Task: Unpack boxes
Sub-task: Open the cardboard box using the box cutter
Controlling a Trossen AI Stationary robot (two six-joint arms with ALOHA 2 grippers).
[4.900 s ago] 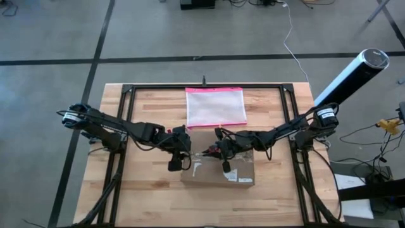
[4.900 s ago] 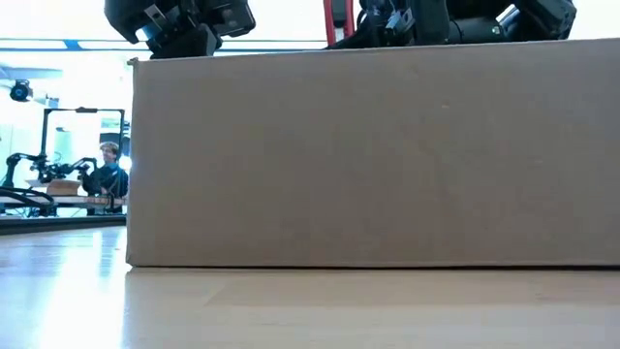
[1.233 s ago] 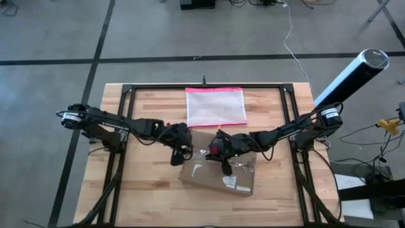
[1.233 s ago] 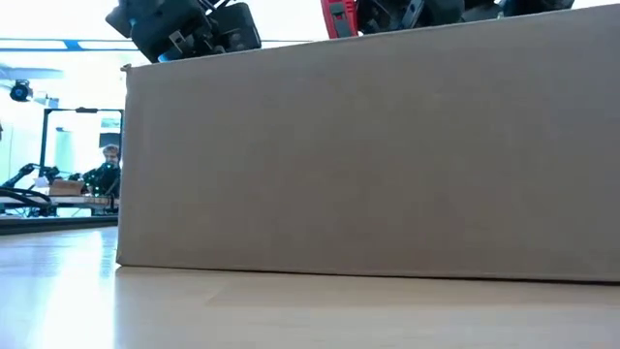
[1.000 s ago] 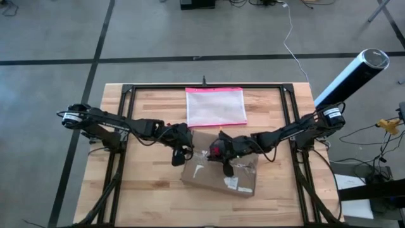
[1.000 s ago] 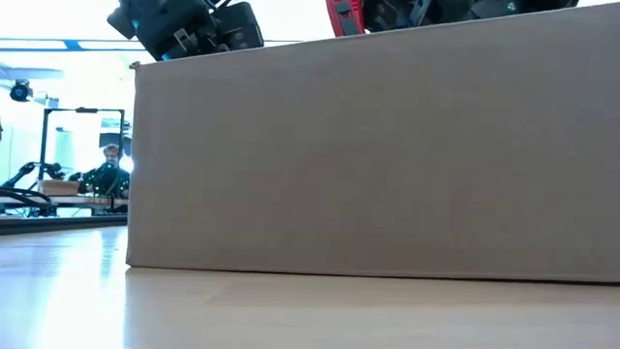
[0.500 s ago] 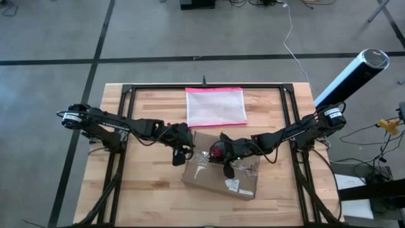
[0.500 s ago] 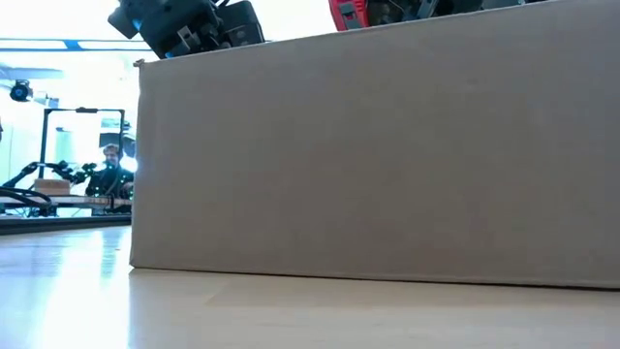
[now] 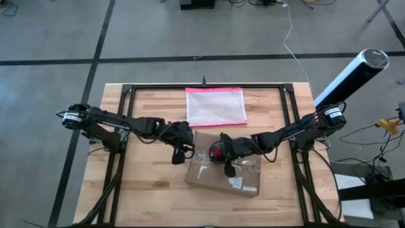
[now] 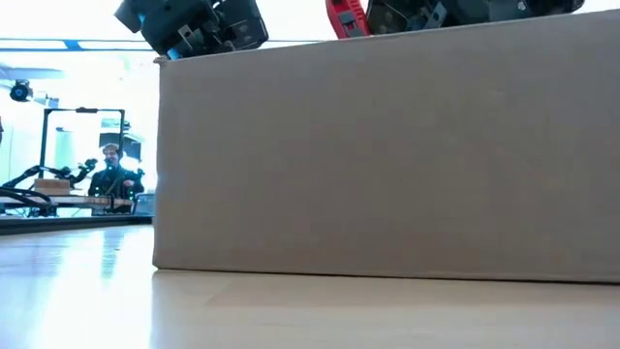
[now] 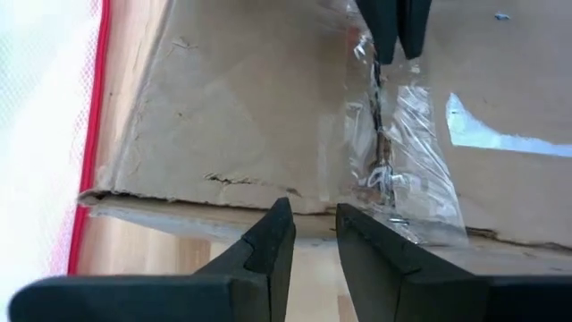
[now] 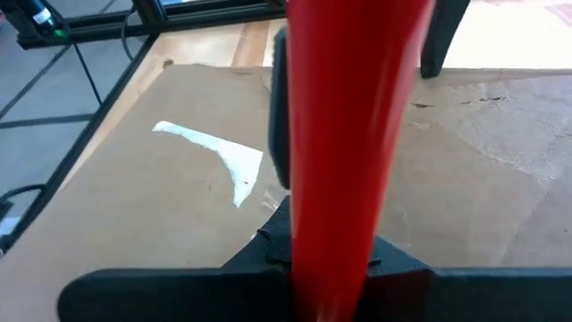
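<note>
The brown cardboard box lies flat on the table, turned askew, and fills the low view. Clear tape runs along its top seam, and it carries a white label. My left gripper hovers at the box's left end, open by a narrow gap with nothing between the fingers. My right gripper is over the middle of the box top, shut on a red tool. My left gripper's fingertips stand at the box's left end edge; I cannot tell whether they touch it. My right gripper pinches the red tool's handle between its two fingers. The handle runs forward along the fingers, over the box top. The tool's working end is hidden behind the handle.
A pink-edged translucent pouch lies flat just beyond the box's far side. Black frame rails run round the table. A white cylinder stands off the far right corner. A person sits in the room beyond.
The box has slid along the table toward its right edge; its left end has shifted right in the low view. My right gripper has gone a little the same way with the red tool, staying over the box top.
</note>
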